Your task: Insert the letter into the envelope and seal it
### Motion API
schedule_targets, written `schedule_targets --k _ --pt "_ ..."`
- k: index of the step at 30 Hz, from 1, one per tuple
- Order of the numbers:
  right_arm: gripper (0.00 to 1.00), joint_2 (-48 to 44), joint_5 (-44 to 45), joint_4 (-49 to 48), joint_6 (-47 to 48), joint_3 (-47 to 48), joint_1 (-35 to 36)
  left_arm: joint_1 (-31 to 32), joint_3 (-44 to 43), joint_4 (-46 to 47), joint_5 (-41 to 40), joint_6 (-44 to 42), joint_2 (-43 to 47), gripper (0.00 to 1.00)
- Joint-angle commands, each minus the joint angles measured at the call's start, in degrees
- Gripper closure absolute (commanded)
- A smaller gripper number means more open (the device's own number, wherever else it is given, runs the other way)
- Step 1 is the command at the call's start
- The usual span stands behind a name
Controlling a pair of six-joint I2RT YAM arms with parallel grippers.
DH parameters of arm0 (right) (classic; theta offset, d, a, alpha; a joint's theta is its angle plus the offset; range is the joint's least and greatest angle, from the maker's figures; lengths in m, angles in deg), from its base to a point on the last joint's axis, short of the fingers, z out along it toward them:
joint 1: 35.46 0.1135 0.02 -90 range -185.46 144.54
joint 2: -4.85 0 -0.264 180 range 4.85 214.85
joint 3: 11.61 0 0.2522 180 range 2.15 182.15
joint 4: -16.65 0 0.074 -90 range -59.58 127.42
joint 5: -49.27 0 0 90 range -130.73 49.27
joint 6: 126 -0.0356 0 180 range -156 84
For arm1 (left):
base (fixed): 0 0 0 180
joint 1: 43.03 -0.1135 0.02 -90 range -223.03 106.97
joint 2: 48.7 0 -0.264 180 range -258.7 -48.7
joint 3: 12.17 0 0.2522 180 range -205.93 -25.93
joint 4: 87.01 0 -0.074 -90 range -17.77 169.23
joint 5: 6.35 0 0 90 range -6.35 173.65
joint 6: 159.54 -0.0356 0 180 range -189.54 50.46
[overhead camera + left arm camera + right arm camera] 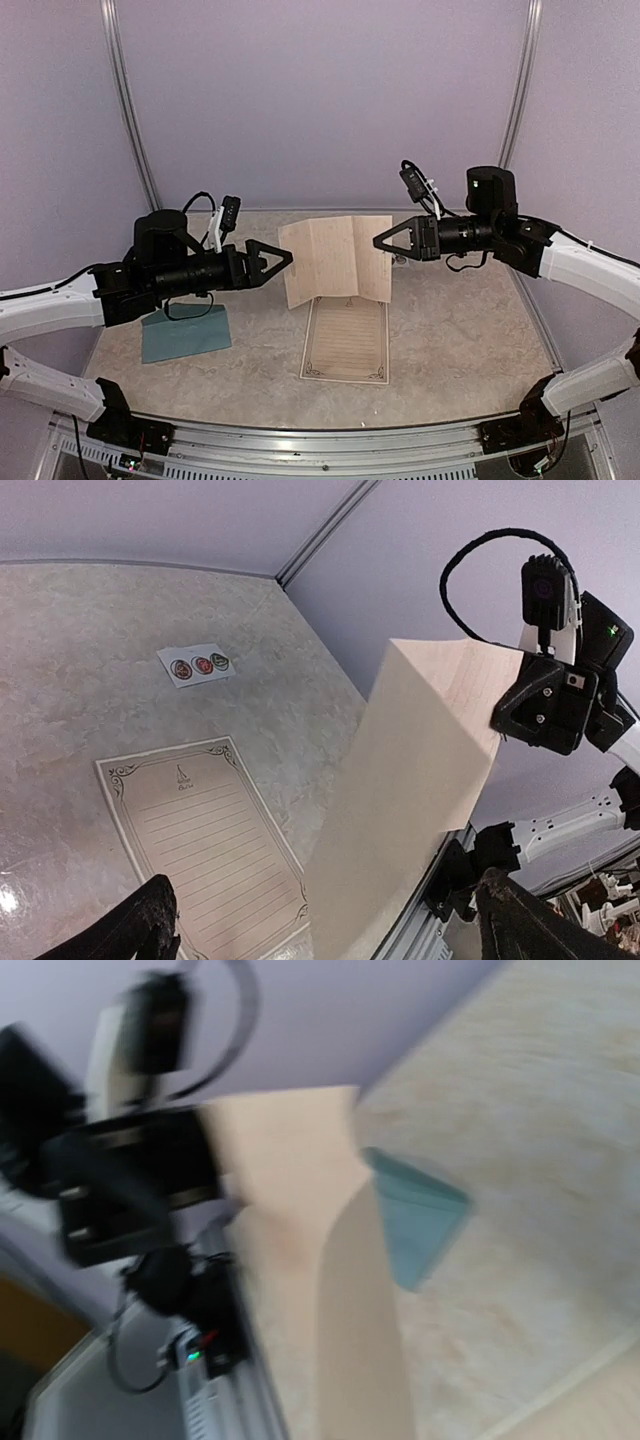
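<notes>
A cream letter with ruled lines hangs folded in the air over the back of the table. My right gripper is shut on its right edge, and the left wrist view shows that hold at the sheet's upper corner. My left gripper is open at the sheet's left edge, its jaws spread wide on either side of the paper. The teal envelope lies flat at the left, partly under my left arm. The blurred right wrist view shows the envelope behind the held sheet.
A second cream sheet with a dark ornate border lies flat on the table below the held one, also in the left wrist view. A white strip of round stickers lies farther back. Purple walls enclose the table.
</notes>
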Motion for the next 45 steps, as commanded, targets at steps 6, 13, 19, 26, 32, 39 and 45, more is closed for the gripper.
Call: schedule_targets --k 6,13,19,26,32,39,45 --pt "1.00 -0.62 -7.04 -3.88 0.50 3.93 3.21 0.60 2.01 7.66 7.04 2.32 2.78 0.07" --pt "1.00 0.00 -7.18 -3.98 0.47 4.40 4.43 1.19 2.22 8.25 7.45 2.10 2.04 0.55" --pt "1.00 -0.25 -6.81 -3.63 0.85 4.43 5.33 1.59 1.72 9.61 6.65 2.62 0.01 0.82" --pt "0.31 -4.89 10.01 -3.76 -0.59 1.19 3.69 1.63 2.54 9.75 7.34 1.06 0.97 1.00" --pt "0.15 -10.73 19.17 -7.82 -7.23 -6.30 -1.46 1.59 3.31 10.80 11.30 -0.36 3.05 1.00" --pt "0.13 -7.50 20.30 -2.49 -7.44 -8.49 -3.72 1.63 4.10 12.76 13.05 -0.89 5.69 1.00" --pt "0.13 -2.35 4.07 -7.59 -3.31 -6.57 0.51 1.65 3.96 13.00 12.52 -0.09 5.91 1.00"
